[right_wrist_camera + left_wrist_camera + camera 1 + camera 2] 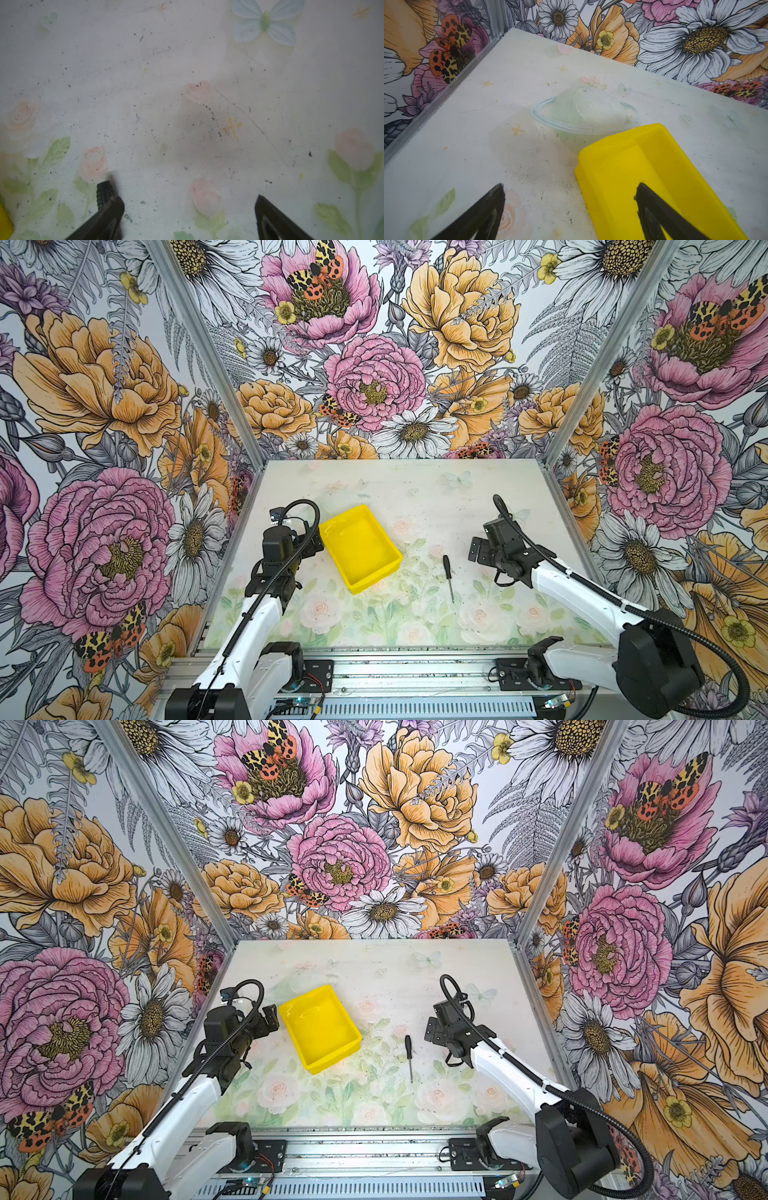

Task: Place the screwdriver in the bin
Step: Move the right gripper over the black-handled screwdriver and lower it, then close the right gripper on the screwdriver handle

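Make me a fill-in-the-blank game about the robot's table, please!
1. The bin is ____ in colour.
2. The screwdriver has a ____ handle.
3. Inside the bin there is ____.
4. The left gripper and the right gripper are both ____, holding nothing.

Missing words: yellow, black, nothing, open.

The screwdriver (447, 571) lies on the table (415, 497), just right of the bin (359, 547), outside it.
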